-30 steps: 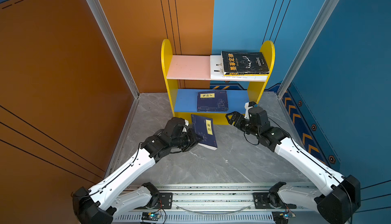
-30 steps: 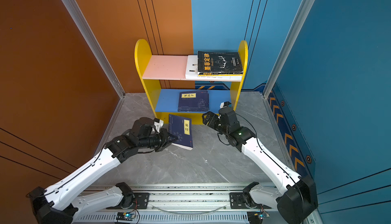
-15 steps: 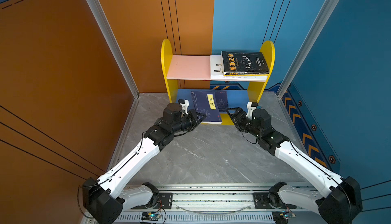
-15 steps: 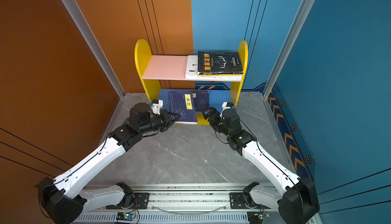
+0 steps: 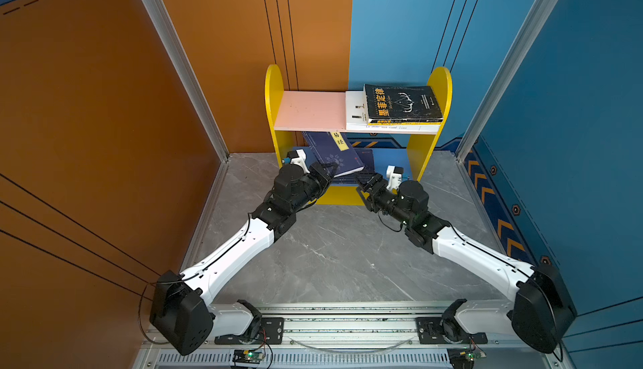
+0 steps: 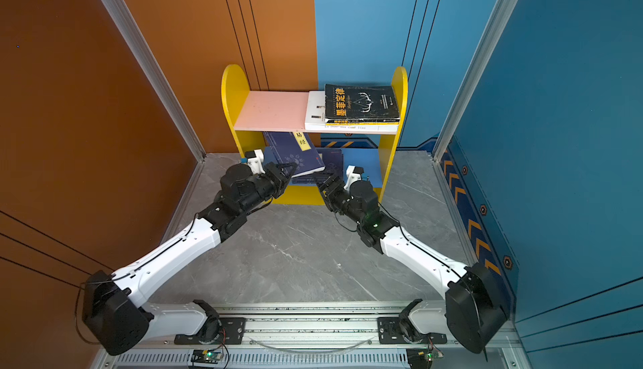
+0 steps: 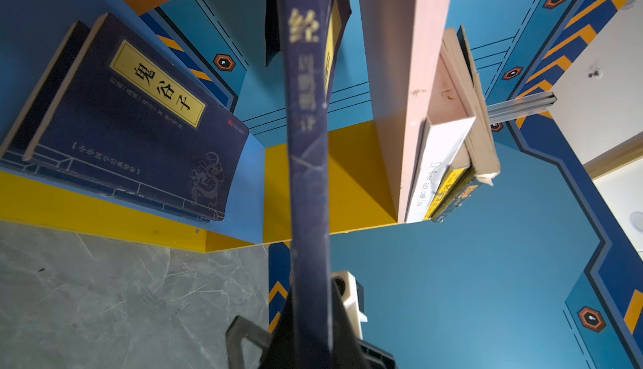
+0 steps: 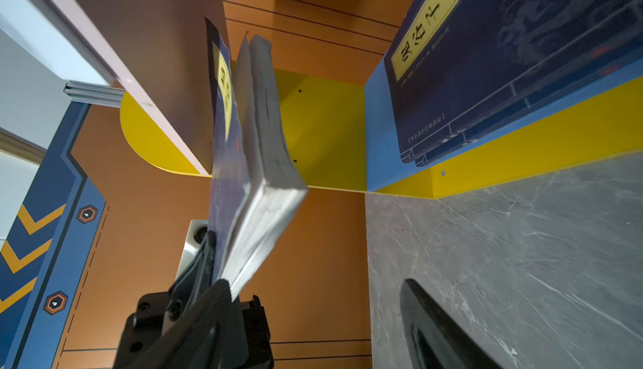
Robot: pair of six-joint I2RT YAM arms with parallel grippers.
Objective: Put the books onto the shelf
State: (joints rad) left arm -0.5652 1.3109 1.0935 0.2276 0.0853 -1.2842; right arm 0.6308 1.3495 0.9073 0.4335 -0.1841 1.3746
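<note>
The shelf (image 5: 273, 92) (image 6: 229, 88) stands against the back wall. My left gripper (image 5: 328, 173) (image 6: 290, 173) (image 7: 309, 332) is shut on a thin navy book (image 5: 332, 153) (image 6: 294, 155) (image 7: 308, 175) (image 8: 257, 161) with a yellow label, held tilted, its far end under the pink board (image 5: 311, 109) (image 7: 410, 71). Another navy book (image 5: 367, 160) (image 7: 128, 123) (image 8: 504, 54) lies flat on the blue lower board (image 5: 393, 161). A black book (image 5: 403, 104) (image 6: 362, 102) rests on a white one (image 5: 355, 113) on the pink board. My right gripper (image 5: 365, 179) (image 6: 323, 180) (image 8: 320, 315) is open, one fingertip (image 8: 215, 301) at the held book's near corner.
Orange wall (image 5: 104, 106) on the left and blue wall (image 5: 574, 141) on the right close in the grey marble floor (image 5: 341, 252). A metal rail (image 5: 348, 322) carries both arm bases at the front.
My left gripper has lifted the navy book higher and carried it forward into the shelf's lower tier. The right gripper has moved in toward the book's corner, its jaws narrowing slightly.
</note>
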